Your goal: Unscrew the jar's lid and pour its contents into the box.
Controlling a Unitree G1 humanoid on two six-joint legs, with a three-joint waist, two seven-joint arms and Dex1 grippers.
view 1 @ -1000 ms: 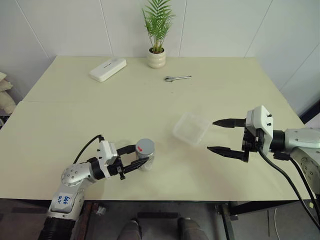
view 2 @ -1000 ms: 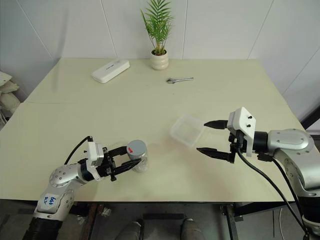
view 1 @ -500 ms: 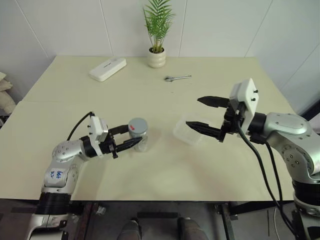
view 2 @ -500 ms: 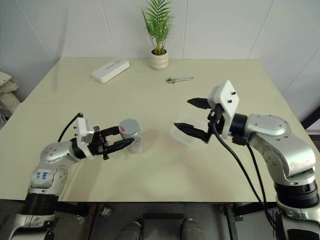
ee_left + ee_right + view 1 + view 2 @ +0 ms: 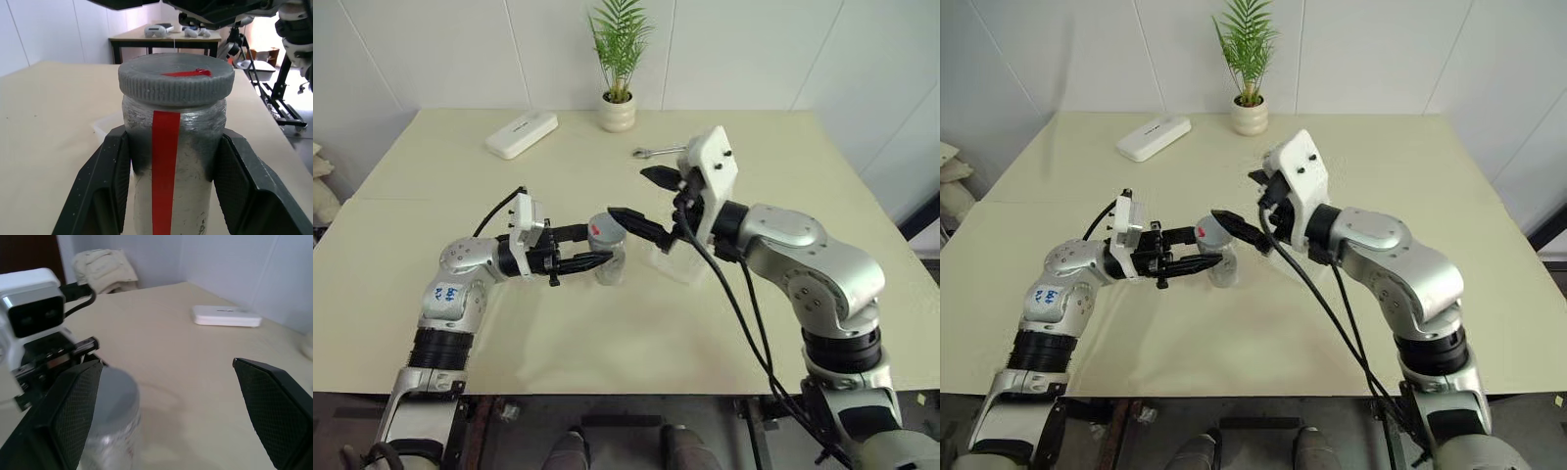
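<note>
The small clear jar carries a red tape strip and a grey ribbed lid with a red mark. My left gripper is shut on the jar's body just under the lid, one black finger on each side. My right gripper is open wide just above and behind the lid, apart from it; its near fingertip hangs over the lid's edge. The box lies right of the jar, mostly behind the right gripper. I cannot make out the contents through the jar's cloudy wall.
A white flat device, a white potted plant and a metal wrench lie along the far side of the table. The right arm's cables hang over the front part of the table.
My left gripper has carried the jar up and toward the table's middle. The right gripper has swung left from beside the box to just over the lid, still open.
</note>
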